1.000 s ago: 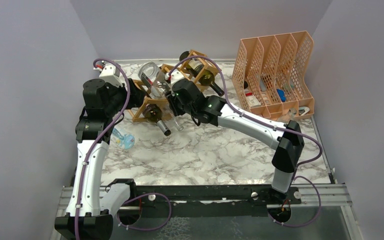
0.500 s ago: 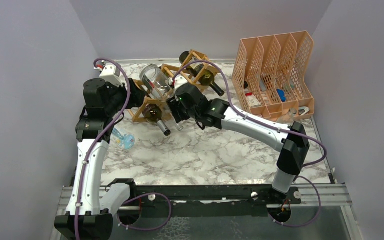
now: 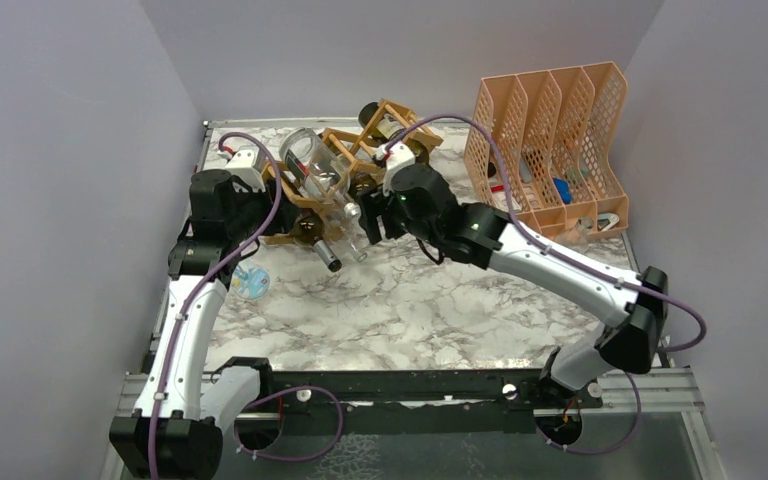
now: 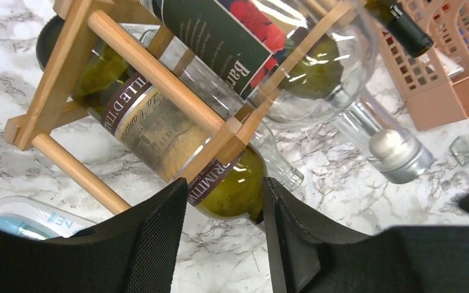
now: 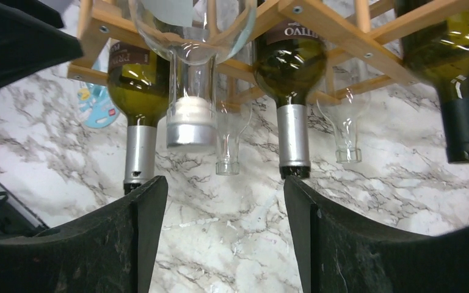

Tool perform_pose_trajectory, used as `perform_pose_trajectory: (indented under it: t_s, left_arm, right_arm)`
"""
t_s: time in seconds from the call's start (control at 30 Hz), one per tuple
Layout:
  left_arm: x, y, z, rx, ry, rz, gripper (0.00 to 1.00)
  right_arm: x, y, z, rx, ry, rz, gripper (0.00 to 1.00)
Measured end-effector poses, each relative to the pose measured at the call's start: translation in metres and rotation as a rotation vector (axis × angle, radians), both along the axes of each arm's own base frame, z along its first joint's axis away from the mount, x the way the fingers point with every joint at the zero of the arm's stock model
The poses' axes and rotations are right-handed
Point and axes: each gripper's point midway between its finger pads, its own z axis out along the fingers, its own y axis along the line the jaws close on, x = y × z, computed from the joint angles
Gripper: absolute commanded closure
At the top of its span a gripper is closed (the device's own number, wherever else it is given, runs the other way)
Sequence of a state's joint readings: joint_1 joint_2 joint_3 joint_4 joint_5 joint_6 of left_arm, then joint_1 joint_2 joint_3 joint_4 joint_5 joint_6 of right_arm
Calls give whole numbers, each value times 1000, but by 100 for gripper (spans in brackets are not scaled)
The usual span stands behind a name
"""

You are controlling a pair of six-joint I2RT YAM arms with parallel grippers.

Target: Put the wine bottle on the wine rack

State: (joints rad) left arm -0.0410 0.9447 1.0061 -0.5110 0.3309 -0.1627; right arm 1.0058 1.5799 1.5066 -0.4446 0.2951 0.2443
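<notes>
Gaping right gripper (image 5: 223,183) (empty) before wine rack (image 5: 342,39); left gripper (image 4: 225,186) likewise spread.

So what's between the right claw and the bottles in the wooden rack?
Only bare marble table, as the right wrist view shows. The open right gripper faces the bottle necks poking out of the wine rack.

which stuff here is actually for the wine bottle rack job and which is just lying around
For the job: wine rack; clear wine bottle in it.
Just lying about: peach file holder; small blue plastic item on the table.
</notes>
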Motion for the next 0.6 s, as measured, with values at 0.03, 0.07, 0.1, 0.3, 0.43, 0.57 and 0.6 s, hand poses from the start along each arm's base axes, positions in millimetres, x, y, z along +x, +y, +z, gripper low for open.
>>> perform_pose_trajectory:
  t_s: [0.03,0.07,0.1,0.3,0.43,0.57,0.6]
  left_arm:
    - [1,0,-6,3,16,-2,51]
    - [2,0,-11,4,31,-3,54]
    - [4,0,-14,5,44,-4,58]
    - [14,3,-24,19,71,15,73]
    - [19,7,-27,28,76,41,76]
    - [25,9,-27,32,68,57,77]
    - [27,11,-27,37,66,67,77]
  right_arm:
    - [-3,-5,8,22,-10,-4,27]
    - [-6,-10,15,43,-18,-9,27]
    - [-9,-16,22,63,-26,-15,27]
    - [-18,-44,44,130,-70,-72,27]
    - [-19,-57,43,128,-82,-105,28]
    - [-18,-74,46,120,-105,-162,28]
    - [-17,-78,48,120,-113,-177,28]
